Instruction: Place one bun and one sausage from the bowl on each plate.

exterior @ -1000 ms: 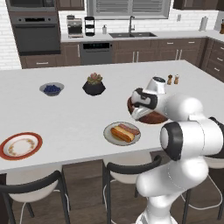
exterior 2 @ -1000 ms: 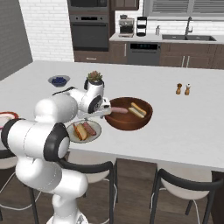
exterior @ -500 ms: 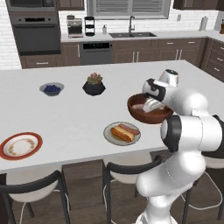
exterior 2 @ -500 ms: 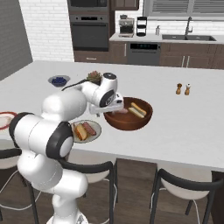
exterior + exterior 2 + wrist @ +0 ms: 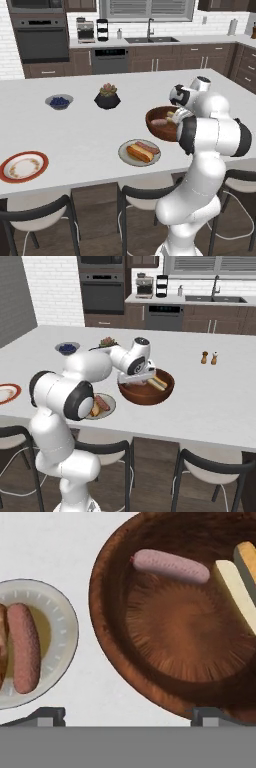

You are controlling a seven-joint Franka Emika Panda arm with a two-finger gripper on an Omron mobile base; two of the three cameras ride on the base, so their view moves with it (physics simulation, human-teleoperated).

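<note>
The reddish-brown bowl [image 5: 185, 637] holds a pink sausage [image 5: 170, 565] near its rim and a pale bun [image 5: 237, 587] beside it. My gripper [image 5: 127, 716] hangs open and empty just above the bowl's near-left rim [image 5: 145, 397], one fingertip [image 5: 42, 714] outside the bowl and the other over it. Left of the bowl, the pale grey plate [image 5: 55, 607] carries a sausage [image 5: 24, 647] and a bun [image 5: 139, 152]. The white plate with the orange-red rim [image 5: 6, 169] lies bare far to the left on the island.
A small grey bowl of blue berries [image 5: 59, 101] and a black plant pot [image 5: 107, 98] stand at the back left of the island. Salt and pepper shakers [image 5: 209, 358] sit to the right. Dark stools line the near edge.
My hand has shifted slightly at the bowl and still hovers over its rim. The jaws stayed open and empty. Food and plates have not moved.
</note>
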